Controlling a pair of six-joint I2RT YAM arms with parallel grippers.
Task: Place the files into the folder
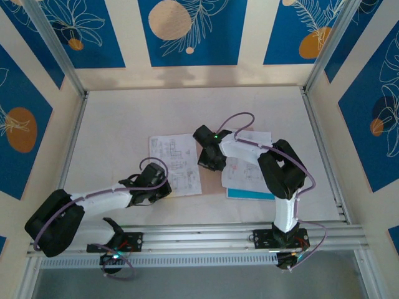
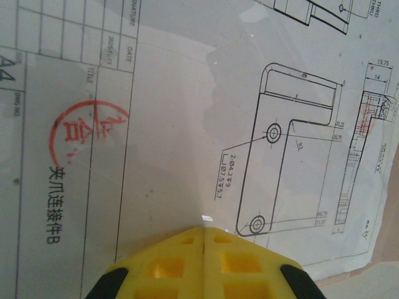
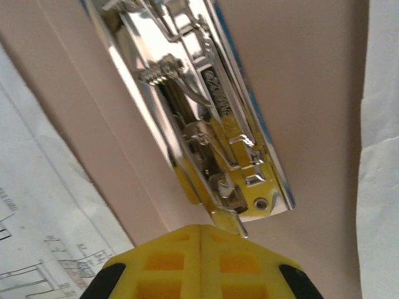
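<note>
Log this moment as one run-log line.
left gripper: shut, over printed sheet | right gripper: shut, tips at metal clip | folder: open, lying flat

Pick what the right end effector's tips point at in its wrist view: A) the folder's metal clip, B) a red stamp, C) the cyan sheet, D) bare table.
A: the shut right end effector has its tips at the lower tab of the shiny metal clip fixed on the pinkish folder.
</note>
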